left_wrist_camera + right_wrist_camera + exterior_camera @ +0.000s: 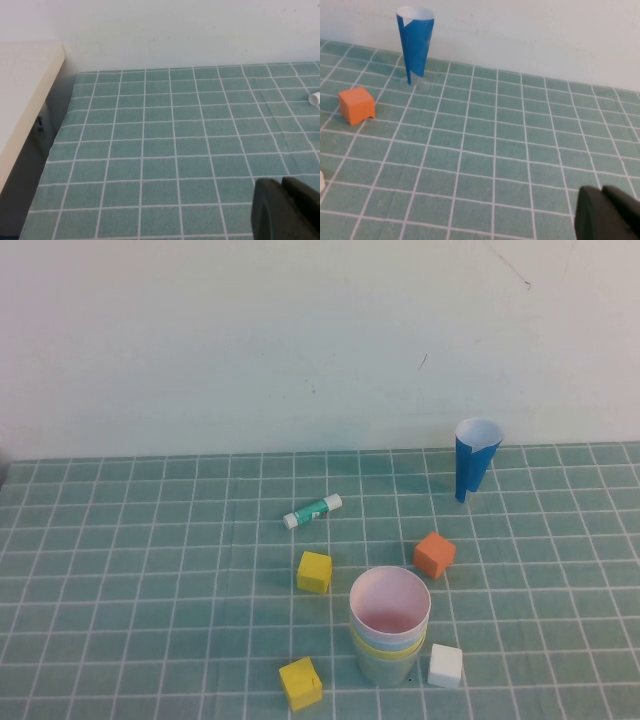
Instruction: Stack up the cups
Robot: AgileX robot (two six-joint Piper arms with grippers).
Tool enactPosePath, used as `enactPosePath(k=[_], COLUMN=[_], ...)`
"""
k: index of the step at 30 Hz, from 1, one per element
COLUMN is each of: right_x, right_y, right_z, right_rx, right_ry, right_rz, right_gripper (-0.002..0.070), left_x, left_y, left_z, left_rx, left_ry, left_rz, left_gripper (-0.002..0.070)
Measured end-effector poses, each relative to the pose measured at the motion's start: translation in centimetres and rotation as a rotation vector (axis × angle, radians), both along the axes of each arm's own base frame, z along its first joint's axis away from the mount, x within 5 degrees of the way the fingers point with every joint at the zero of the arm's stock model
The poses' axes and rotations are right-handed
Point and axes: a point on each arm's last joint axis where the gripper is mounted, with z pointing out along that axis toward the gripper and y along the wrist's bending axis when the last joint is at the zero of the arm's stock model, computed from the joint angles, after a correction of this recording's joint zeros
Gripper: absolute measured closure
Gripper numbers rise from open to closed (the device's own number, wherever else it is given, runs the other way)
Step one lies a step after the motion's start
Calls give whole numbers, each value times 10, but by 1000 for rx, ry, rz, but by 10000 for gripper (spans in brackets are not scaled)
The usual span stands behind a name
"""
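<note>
The cups (pixel 390 625) stand nested in one stack near the front middle of the green checked cloth: pink innermost on top, then light blue and yellow rims, pale green outermost. Neither arm shows in the high view. My left gripper (pixel 281 187) is shut with nothing in it, high over bare cloth at the table's left side. My right gripper (pixel 602 192) is likewise shut and empty, over bare cloth to the right of the orange cube.
A dark-blue paper cone (pixel 475 460) (pixel 415 42) stands at the back right. An orange cube (pixel 434 554) (pixel 356 104), two yellow cubes (pixel 314 571) (pixel 300 683) and a white cube (pixel 445 665) lie around the stack. A glue stick (pixel 312 510) lies behind. A white shelf (pixel 22 95) borders the left.
</note>
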Motion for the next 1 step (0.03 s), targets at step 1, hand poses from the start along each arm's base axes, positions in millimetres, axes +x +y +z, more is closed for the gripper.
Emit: enactPosePath(k=[1], right_x=[0], right_y=[0], right_z=[0], right_rx=[0], right_ry=[0], right_rz=[0], right_gripper=[678], left_x=[0], left_y=[0], left_z=[0], left_rx=[0], left_ry=[0], left_rz=[0], left_gripper=[677])
